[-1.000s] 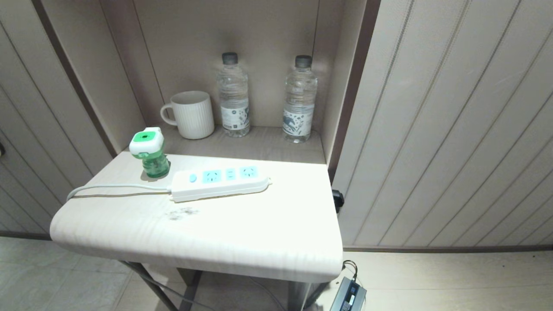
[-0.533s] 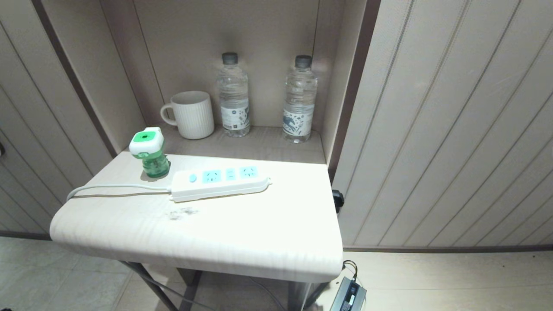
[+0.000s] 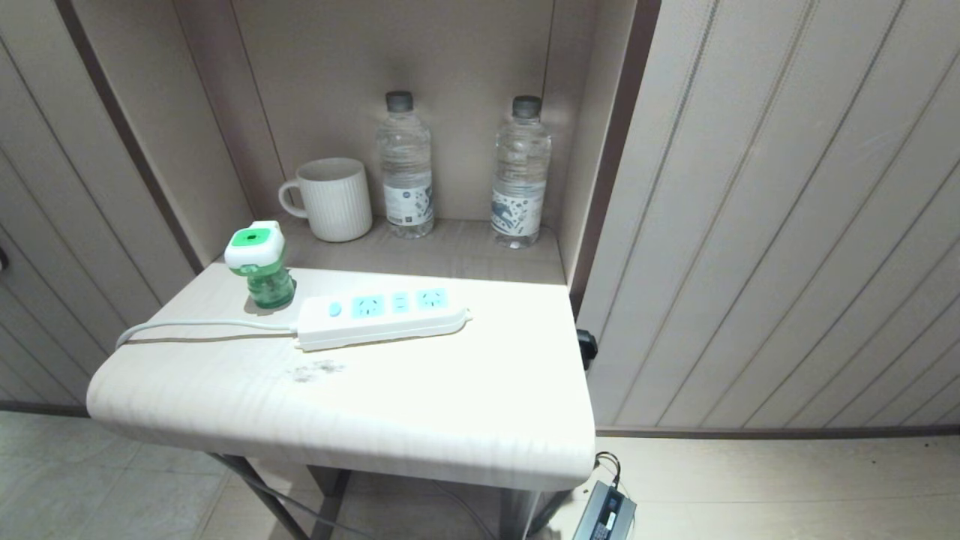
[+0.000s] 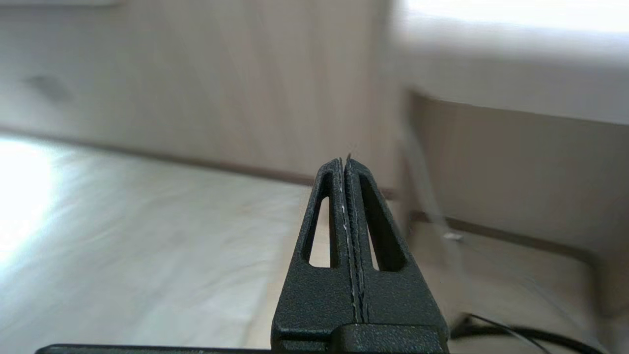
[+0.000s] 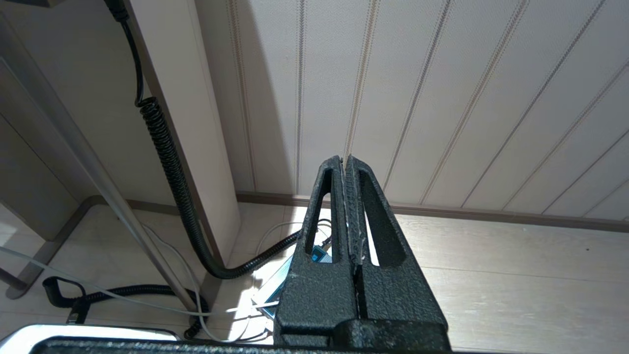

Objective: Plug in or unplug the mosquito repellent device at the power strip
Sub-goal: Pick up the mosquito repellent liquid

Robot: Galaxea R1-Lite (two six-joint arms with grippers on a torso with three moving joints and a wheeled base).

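Nothing on the table has moved since the earlier pictures; the head view looks just the same, and none of my arms show in it

My left gripper (image 4: 348, 164) is down low beside the table, with floor and wall in front of it. Its two fingers are pressed flat together with nothing between them. My right gripper (image 5: 346, 164) hangs low on the other side, above the floor by the striped wall, near a curly black cord (image 5: 167, 162). Its fingers are pressed together too, and they hold nothing.

Up on the table (image 3: 450, 420), the power strip (image 3: 382, 319) lies flat with its blue holes facing up. All the holes are free. Its cord (image 3: 202, 325) runs off to the left edge. Just behind the switch end stands the mosquito repellent device (image 3: 259, 266), upright on its green bottle, very close to the strip but not plugged in.

I think the device is small and light, with hard smooth plastic that could slip. The little bottle has liquid in it, so I should not squeeze hard or tip it. The white body under the green top looks like the best place to hold. The strip is light too and may slide when I push the plug in.

Farther back, in the nook, are a white mug (image 3: 334, 199) and two water bottles (image 3: 405, 169)
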